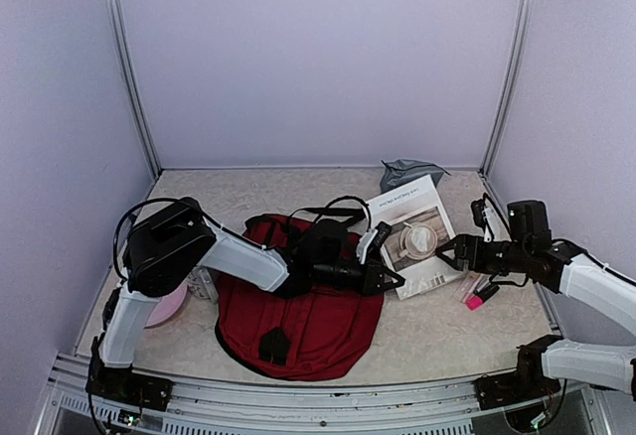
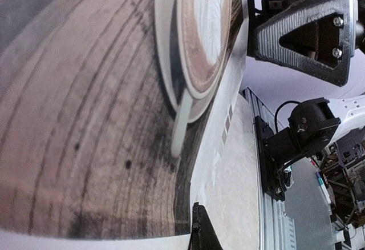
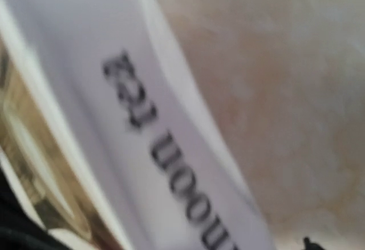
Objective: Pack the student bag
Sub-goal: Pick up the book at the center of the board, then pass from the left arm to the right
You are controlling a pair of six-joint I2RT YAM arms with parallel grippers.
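Bag: the red bag (image 1: 303,316) lies flat mid-surface (image 1: 452,341), toward 6 o'clock.
Book: the book (image 1: 417,231) sits just beside the bag, at its 3 o'clock.
Left gripper (image 1: 383,261): clenched on the book's 9 o'clock edge, it seems.
Right gripper (image 1: 452,253): released, jaws spread at the 3 o'clock edge.
Doing it well: I see no opening in the bag. Lift the book level, clear of the straps (image 1: 333,207), and swing it toward 9 o'clock.
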